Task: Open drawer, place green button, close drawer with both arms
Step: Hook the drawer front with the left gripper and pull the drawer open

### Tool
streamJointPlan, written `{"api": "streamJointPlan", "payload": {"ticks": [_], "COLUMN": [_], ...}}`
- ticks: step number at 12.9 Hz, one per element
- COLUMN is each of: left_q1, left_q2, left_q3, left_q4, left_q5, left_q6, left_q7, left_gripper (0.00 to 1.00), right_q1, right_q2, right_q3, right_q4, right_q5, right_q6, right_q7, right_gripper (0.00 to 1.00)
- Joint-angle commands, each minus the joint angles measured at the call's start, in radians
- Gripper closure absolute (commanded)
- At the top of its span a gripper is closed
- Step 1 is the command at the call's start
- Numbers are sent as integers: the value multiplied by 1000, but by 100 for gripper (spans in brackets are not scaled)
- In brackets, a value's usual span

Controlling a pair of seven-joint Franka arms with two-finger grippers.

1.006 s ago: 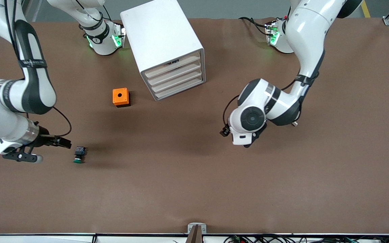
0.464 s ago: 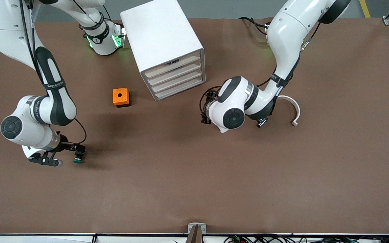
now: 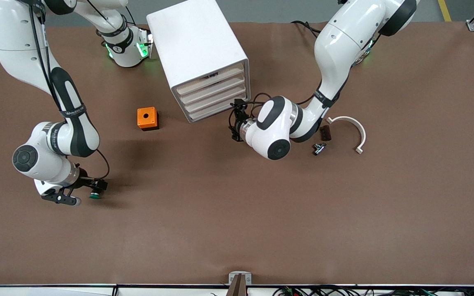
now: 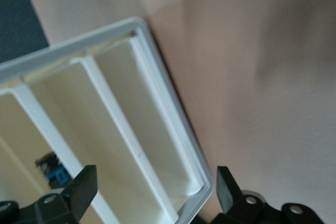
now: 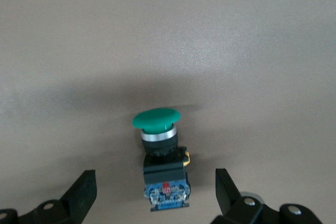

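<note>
The button (image 3: pixel 94 196), with a green cap and a black body, lies on its side on the table toward the right arm's end. In the right wrist view the button (image 5: pixel 160 153) lies between the open fingers of my right gripper (image 5: pixel 155 195), which do not touch it. That right gripper (image 3: pixel 98 186) is low over the button. The white cabinet (image 3: pixel 196 41) has four shut drawers (image 3: pixel 214 96). My left gripper (image 3: pixel 235 120) is open in front of the cabinet's lower corner. The left gripper (image 4: pixel 155 187) faces the drawer fronts (image 4: pixel 121 129).
An orange cube with a hole (image 3: pixel 147 118) sits beside the cabinet toward the right arm's end. A white curved piece (image 3: pixel 350 123), a small dark block (image 3: pixel 324 132) and a small metal part (image 3: pixel 318 148) lie by the left arm's elbow.
My right gripper has moved onto the button and now straddles it. My left arm has swung toward the cabinet, bringing its gripper to the drawer fronts and uncovering the small parts.
</note>
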Motion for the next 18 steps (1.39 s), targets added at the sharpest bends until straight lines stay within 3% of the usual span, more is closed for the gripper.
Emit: {"api": "streamJointPlan", "payload": {"ticks": [1, 6, 9, 11, 12, 14, 17, 18], "left_q1": [-1, -13, -48, -68, -79, -91, -99, -99], "left_q2": [36, 81, 110, 130, 134, 137, 137, 137], "left_q3": [8, 6, 8, 8, 8, 8, 8, 8], "left_q4": [23, 23, 23, 23, 23, 21, 21, 20], "left_q5": [-107, -184, -253, -253, -253, -253, -254, -254], "left_q6": [-2, -3, -6, -6, -9, -11, -11, -11], "left_q7": [-8, -14, -55, -95, -105, -117, -137, -140], "left_gripper": [0, 0, 0, 4, 6, 19, 70, 83], "right_q1": [-3, -3, 0, 0, -1, -1, -3, -3], "right_q2": [7, 28, 28, 28, 27, 25, 24, 24], "right_q3": [2, 2, 2, 2, 2, 2, 2, 2], "right_q4": [0, -3, -20, -23, -22, -22, -20, -20], "right_q5": [10, 10, 10, 10, 10, 10, 10, 10], "right_q6": [16, 32, 47, 44, 39, 35, 35, 35], "right_q7": [6, 5, 3, 5, 6, 8, 8, 8], "right_gripper": [0, 1, 47, 97, 100, 100, 100, 100]}}
